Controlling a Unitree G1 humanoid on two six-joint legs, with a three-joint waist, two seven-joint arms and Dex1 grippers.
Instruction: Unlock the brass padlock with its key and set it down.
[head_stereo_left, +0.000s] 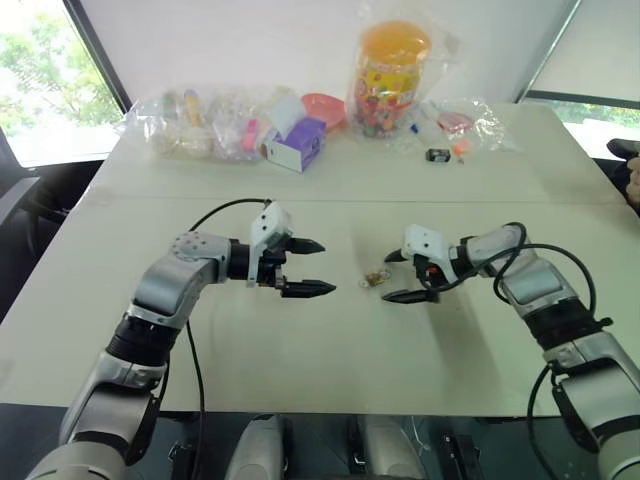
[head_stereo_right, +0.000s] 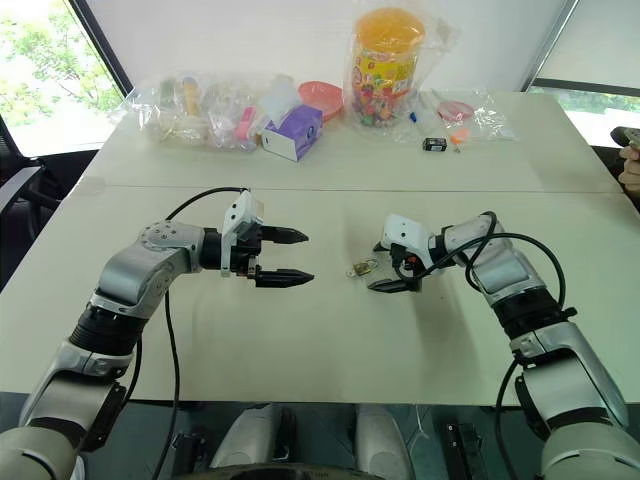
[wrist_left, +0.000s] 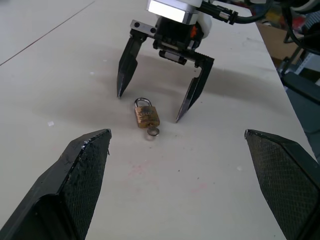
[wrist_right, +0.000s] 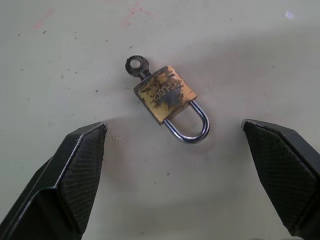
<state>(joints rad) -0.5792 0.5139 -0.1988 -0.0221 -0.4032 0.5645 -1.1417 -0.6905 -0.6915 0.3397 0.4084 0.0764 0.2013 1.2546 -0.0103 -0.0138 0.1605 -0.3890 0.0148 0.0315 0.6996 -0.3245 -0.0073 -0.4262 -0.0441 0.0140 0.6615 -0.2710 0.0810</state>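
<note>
The brass padlock (wrist_right: 167, 95) lies flat on the white table (head_stereo_left: 300, 370), between my two grippers. Its small key (wrist_right: 136, 66) sticks out of the bottom of the body. Both legs of the silvery shackle (wrist_right: 192, 127) meet the body. My right gripper (head_stereo_left: 388, 277) is open and tilted down just right of the padlock, with its fingertips either side of the shackle end and nothing held. My left gripper (head_stereo_left: 327, 267) is open and hangs a short way left of the padlock, pointing at it, empty.
Along the table's far edge lie clear plastic bags of small items (head_stereo_left: 200, 125), a purple-and-white box (head_stereo_left: 297, 143), a pink bowl (head_stereo_left: 323, 106), a tall orange-lidded jar (head_stereo_left: 388, 75) and a small black object (head_stereo_left: 437, 154). A person's hand (head_stereo_right: 630, 165) shows at the right edge.
</note>
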